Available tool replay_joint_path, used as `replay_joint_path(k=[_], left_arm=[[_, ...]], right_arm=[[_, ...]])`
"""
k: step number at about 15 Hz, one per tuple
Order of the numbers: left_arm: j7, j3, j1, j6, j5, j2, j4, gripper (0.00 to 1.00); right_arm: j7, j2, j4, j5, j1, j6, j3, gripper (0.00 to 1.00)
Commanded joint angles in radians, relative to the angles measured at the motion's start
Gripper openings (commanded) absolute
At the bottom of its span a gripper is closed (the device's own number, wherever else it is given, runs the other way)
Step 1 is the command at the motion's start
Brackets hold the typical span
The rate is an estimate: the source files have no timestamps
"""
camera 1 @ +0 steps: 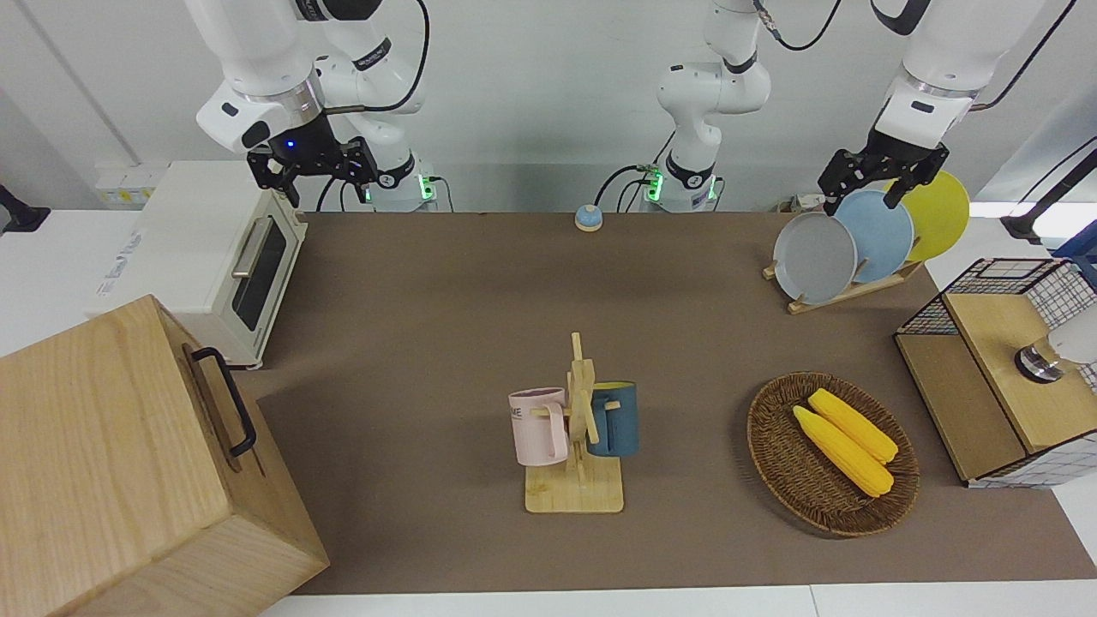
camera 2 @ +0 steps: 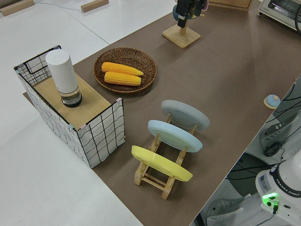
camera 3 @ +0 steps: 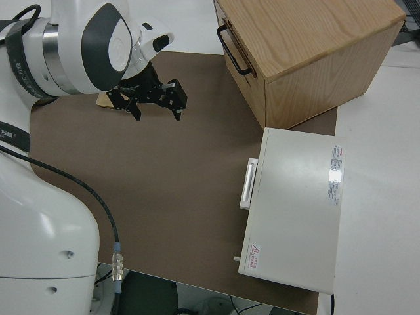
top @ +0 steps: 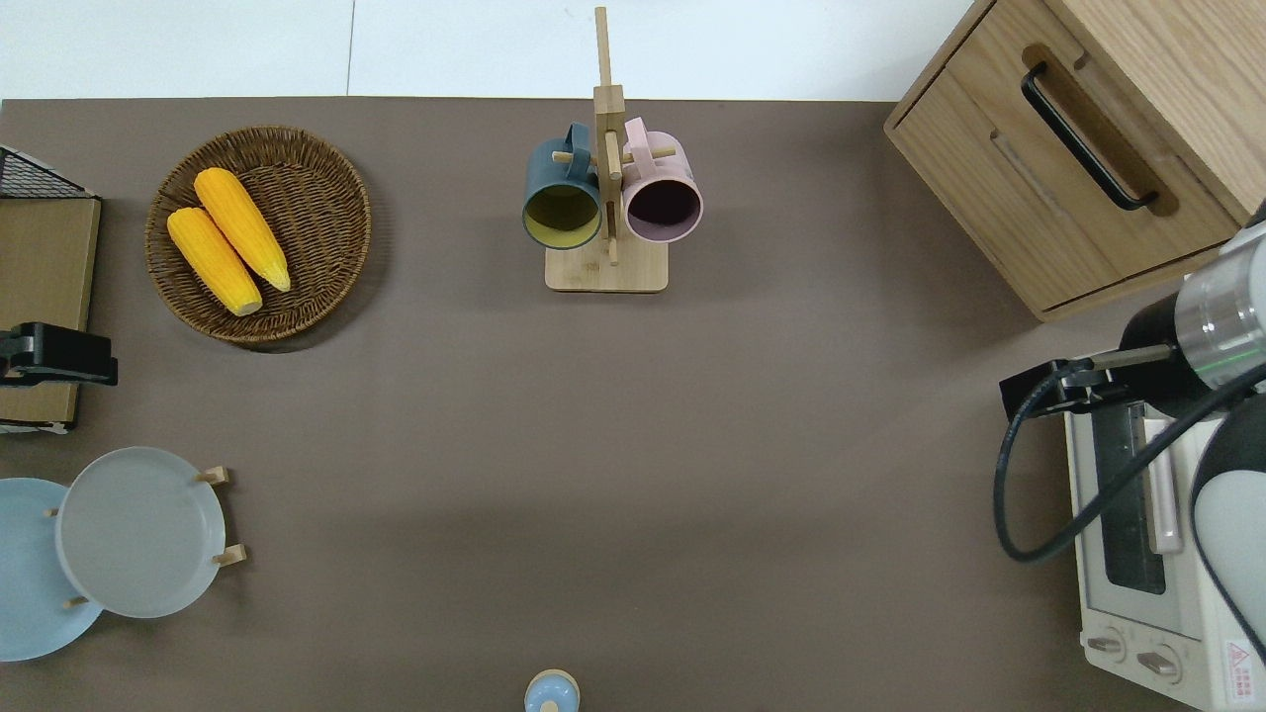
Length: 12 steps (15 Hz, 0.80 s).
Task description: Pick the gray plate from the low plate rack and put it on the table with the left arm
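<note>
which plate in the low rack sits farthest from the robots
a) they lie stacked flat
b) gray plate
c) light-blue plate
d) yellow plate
b: the gray plate stands in the slot of the low plate rack farthest from the robots, with the light-blue plate next and the yellow plate nearest them.
</note>
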Motion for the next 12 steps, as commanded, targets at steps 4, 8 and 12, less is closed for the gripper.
replay_joint_path(k=[4,8,12], left_arm=[[-0.055,-0.007,-0.009,0.0,0.023,0.004,0.001,0.99],[-0.054,-0.004,-0.015,-0.001,0.023,0.007,0.001,0.99],[-0.052,-0.004,-0.016,0.004,0.023,0.013,-0.005,0.99]], right_arm=[[0.013,-0.002,0.01,-0.007,-0.026,-0.015,0.023,0.983],[0.013,-0.002,0.01,-0.007,-0.026,-0.015,0.023,0.983],[0.013,-0.002,0.01,-0.007,-0.026,-0.015,0.023,0.983]])
